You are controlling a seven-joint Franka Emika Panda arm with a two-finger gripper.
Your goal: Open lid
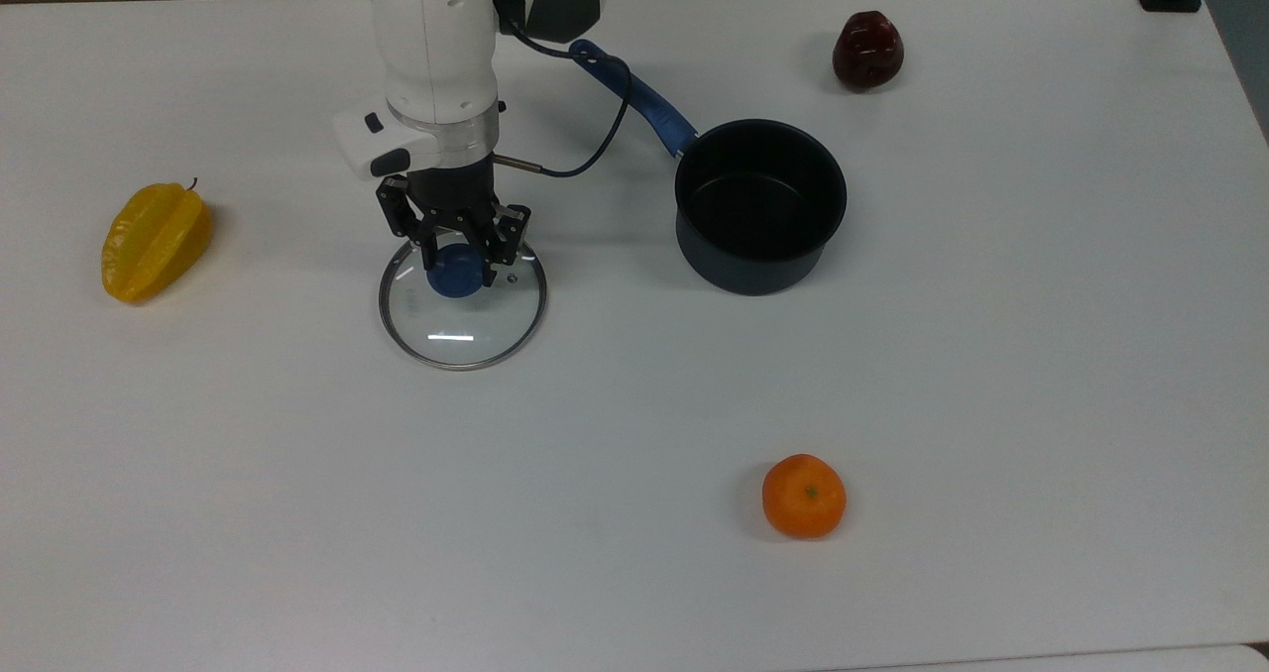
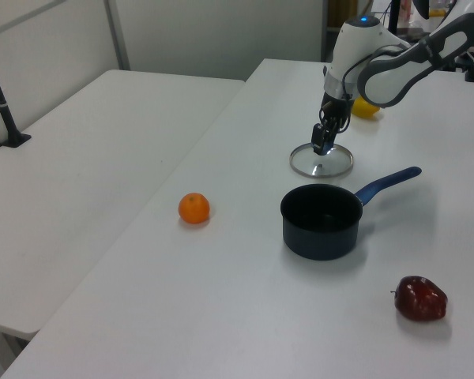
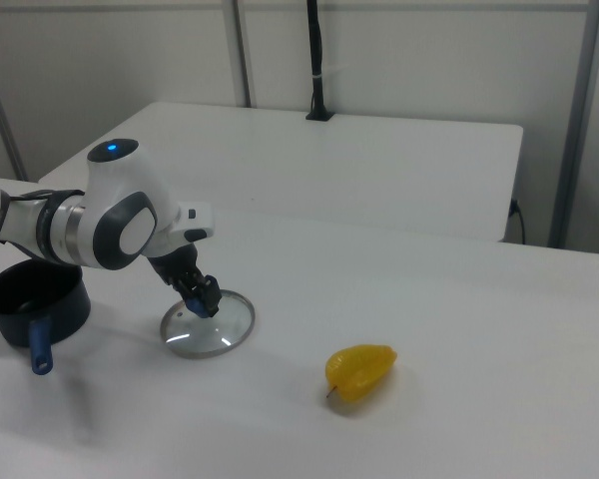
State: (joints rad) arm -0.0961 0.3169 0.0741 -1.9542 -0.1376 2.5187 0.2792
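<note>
The lid (image 1: 466,330), clear glass with a silver rim and a blue knob (image 1: 454,281), lies level at or just above the white table, left of the saucepan in the top view. My gripper (image 1: 458,268) points straight down with its fingers shut on either side of the knob. The left view has the gripper (image 2: 322,148) over the lid (image 2: 332,166), beyond the pan. In the right view the gripper (image 3: 207,302) meets the lid (image 3: 218,335) beside the pan. The dark saucepan (image 1: 760,204) with a blue handle (image 1: 634,92) stands uncovered, and nothing is inside it.
A yellow starfruit (image 1: 156,241) lies toward the top view's left edge. A dark red apple (image 1: 867,51) sits at the back right and an orange (image 1: 804,496) at the front right. The arm's cable (image 1: 585,157) hangs between the lid and the pan handle.
</note>
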